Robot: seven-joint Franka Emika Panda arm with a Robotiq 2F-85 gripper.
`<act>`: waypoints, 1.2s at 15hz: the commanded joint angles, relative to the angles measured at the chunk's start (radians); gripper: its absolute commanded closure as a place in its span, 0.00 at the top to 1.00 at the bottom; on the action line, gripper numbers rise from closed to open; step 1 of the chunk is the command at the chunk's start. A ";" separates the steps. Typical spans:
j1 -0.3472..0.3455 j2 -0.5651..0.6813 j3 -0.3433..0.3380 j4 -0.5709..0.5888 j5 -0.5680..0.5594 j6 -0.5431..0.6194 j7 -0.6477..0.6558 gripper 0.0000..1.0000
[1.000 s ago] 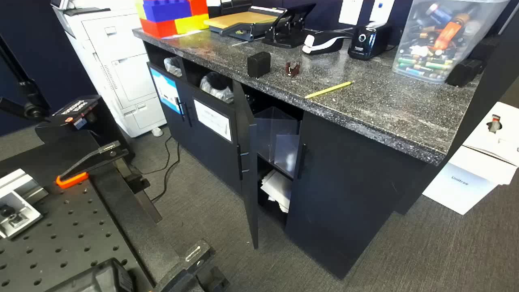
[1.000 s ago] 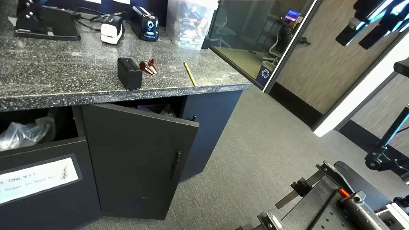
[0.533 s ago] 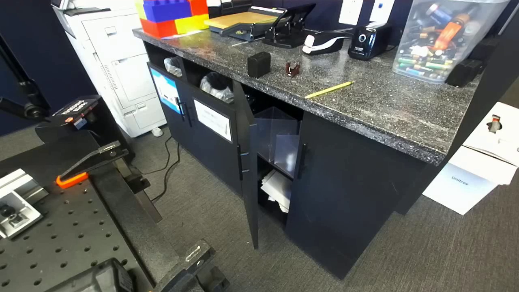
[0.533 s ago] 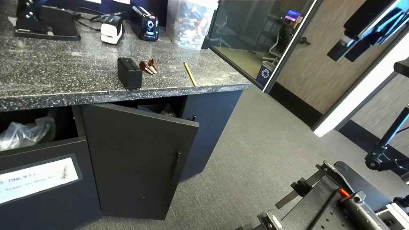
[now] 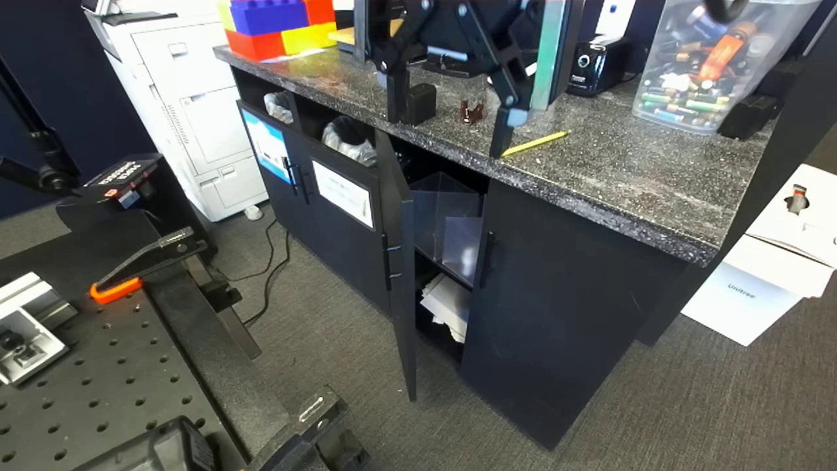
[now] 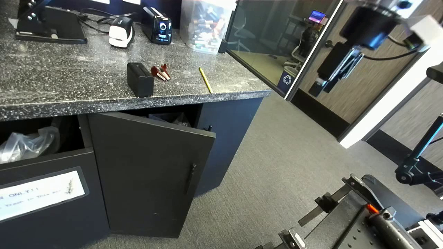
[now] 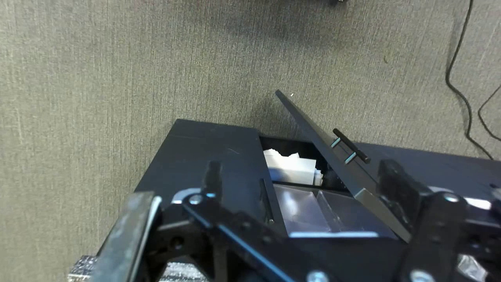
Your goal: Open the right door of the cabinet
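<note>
Grey carpet [image 5: 320, 353] runs under this whole corner of the office, and above it hangs the gripper [image 5: 448, 133], pointing downward, its fingers [image 5: 502, 131] spread wide apart. It is well apart from the dark cabinet [image 5: 340, 261]. From its wrist view I can look down on one door [image 7: 324, 145] swung partway out, its handle [image 7: 351, 145] near the free edge. Behind that door sit a clear plastic holder [image 5: 461, 242] and, lower down, a pile of white paper [image 5: 448, 304]. Just beside the gap, the right door [image 5: 569, 307] is closed and flush with the front, a slim dark handle [image 5: 485, 260] along its edge by the opening. Up on the speckled countertop [image 5: 634, 170] I see a black block [image 6: 140, 79], a small dark red thing [image 6: 161, 73] I can't quite name, a yellow pencil [image 6: 206, 80] near the edge, a black-and-white stapler [image 6: 121, 31] and a clear bin [image 6: 188, 24] crammed with small colourful things. Past one end of the cabinet stands a white printer [image 5: 189, 111]; past the other is a white box [image 5: 752, 307] marked Unitree.
</note>
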 commanded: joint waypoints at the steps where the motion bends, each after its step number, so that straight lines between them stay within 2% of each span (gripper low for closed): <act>1: -0.004 0.203 0.046 0.138 -0.023 0.022 0.027 1.00; 6: -0.023 0.366 0.087 0.156 -0.033 0.177 0.042 1.00; 11: -0.030 0.499 0.054 0.147 -0.099 0.380 0.091 1.00; 13: -0.058 0.565 0.066 0.166 -0.099 0.457 0.110 1.00; 15: -0.094 0.628 0.083 0.200 -0.096 0.518 0.114 1.00; 18: -0.138 0.731 0.100 0.322 -0.099 0.560 0.125 1.00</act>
